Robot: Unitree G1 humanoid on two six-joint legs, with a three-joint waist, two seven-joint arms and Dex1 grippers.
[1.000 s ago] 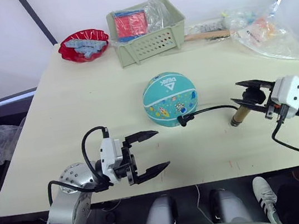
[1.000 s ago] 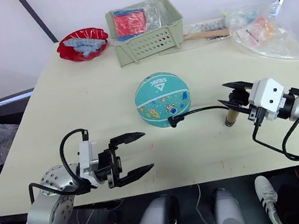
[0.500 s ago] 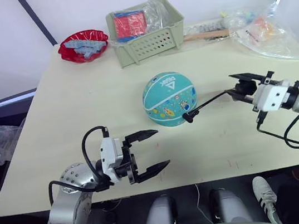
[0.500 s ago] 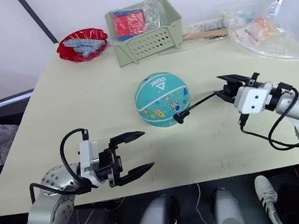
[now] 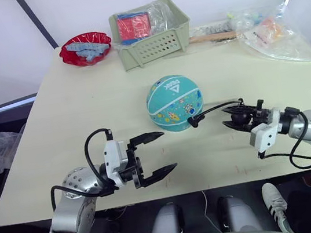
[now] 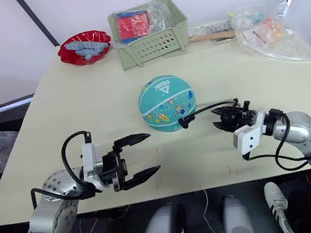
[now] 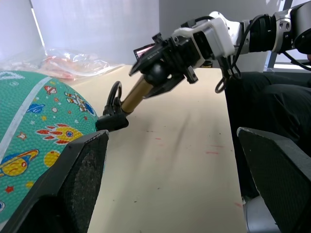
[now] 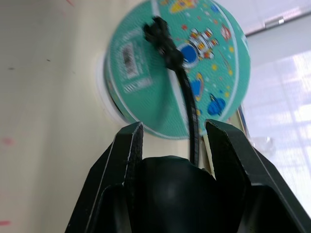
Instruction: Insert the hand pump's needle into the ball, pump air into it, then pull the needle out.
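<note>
The teal ball (image 5: 175, 103) with cartoon prints rests mid-table. The black hose (image 5: 215, 107) of the hand pump (image 7: 135, 95) arcs to the ball's near right side, where its tip (image 8: 163, 36) touches the ball; the needle is hidden there. My right gripper (image 5: 235, 119) is shut on the pump, a little right of the ball. The gold barrel is held tilted with its lower end towards the ball, and its black end cap (image 8: 170, 189) sits between the fingers. My left gripper (image 5: 167, 149) hangs open and empty in front of the ball, near the table's front edge.
At the back of the table (image 5: 83, 104) stand a green basket (image 5: 152, 32) and a red bowl (image 5: 85, 47). Plastic bags (image 5: 272, 34) and a wooden stick (image 5: 214, 37) lie at the back right. A person's shoe (image 5: 273, 198) and dark trouser leg (image 7: 272, 107) show by the front right edge.
My right gripper lifted the pump off the table, then brought it down and left, closer to the ball, tilting the barrel. The left gripper stayed put and open.
</note>
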